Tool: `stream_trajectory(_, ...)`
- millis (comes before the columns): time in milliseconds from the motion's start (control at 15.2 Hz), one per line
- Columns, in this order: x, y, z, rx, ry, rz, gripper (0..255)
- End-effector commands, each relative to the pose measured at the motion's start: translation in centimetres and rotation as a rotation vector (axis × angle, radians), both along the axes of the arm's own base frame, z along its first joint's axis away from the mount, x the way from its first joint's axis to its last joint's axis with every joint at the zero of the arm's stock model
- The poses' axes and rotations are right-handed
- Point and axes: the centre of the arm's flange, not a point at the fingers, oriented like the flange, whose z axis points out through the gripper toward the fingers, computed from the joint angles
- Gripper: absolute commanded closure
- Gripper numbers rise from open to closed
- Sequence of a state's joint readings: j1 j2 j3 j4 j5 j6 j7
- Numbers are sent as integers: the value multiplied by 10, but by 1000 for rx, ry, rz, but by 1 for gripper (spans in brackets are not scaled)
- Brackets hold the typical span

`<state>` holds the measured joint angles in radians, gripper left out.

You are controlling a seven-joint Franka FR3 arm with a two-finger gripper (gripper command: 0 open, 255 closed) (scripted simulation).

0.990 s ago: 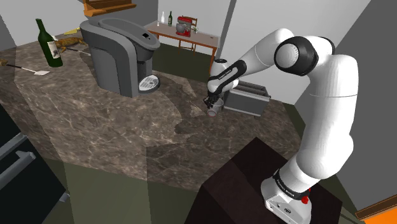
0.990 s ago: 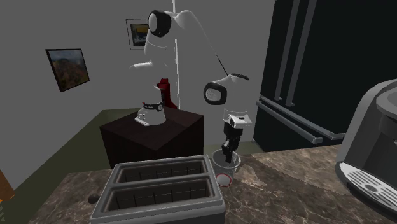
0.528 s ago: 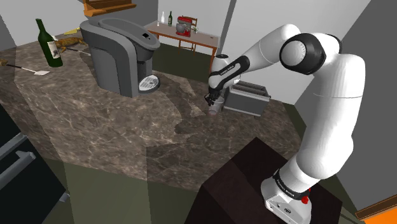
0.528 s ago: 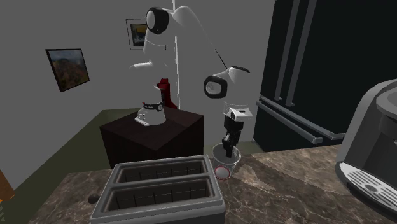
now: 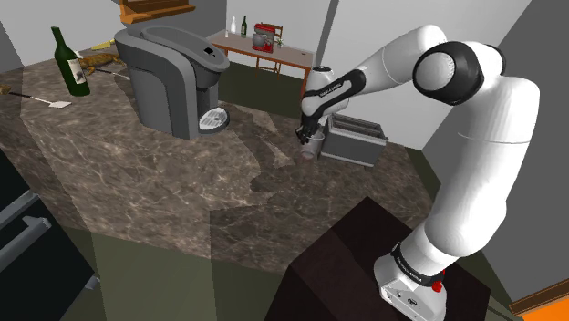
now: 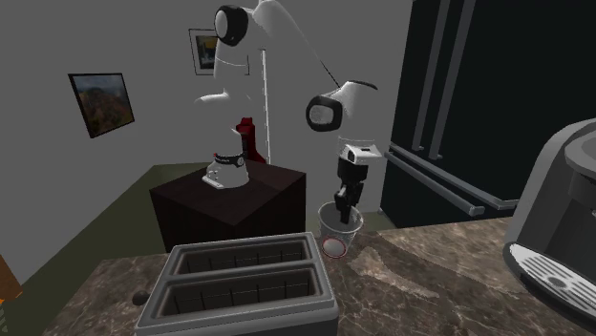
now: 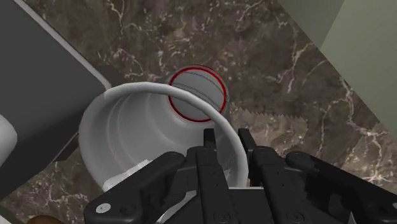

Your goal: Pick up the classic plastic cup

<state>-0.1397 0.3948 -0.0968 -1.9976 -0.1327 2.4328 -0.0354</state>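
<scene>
The cup [image 7: 127, 121] is a whitish tumbler with a red ring around its base. My gripper [image 7: 227, 143] is shut on its rim, one finger inside the wall and one outside. In the shoulder view the cup [image 5: 310, 149] hangs under the gripper [image 5: 306, 136], just off the marble counter [image 5: 164, 191] and close to the toaster's end. In the second exterior view the cup [image 6: 341, 235] is tilted, its red-ringed base toward the camera, below the gripper [image 6: 341, 209] and above the counter [image 6: 430, 286].
A grey two-slot toaster [image 5: 356, 141] [image 6: 239, 282] stands right beside the cup. A grey coffee machine [image 5: 173, 77] and a green wine bottle [image 5: 68, 62] stand farther along the counter. A black fridge [image 6: 478, 105] rises behind. The dark stand [image 5: 365, 264] holds the arm.
The gripper has risen with the cup held by its rim. The cup has come up off the counter and tilted a little. The arm's elbow has lifted too.
</scene>
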Motion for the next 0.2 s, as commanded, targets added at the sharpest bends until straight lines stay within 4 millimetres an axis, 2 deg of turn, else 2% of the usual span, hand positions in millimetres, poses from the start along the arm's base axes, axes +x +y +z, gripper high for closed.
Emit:
stream_trajectory(0,0,0,10,0,0,0,255)
stream_trajectory(132,0,0,10,0,0,0,255)
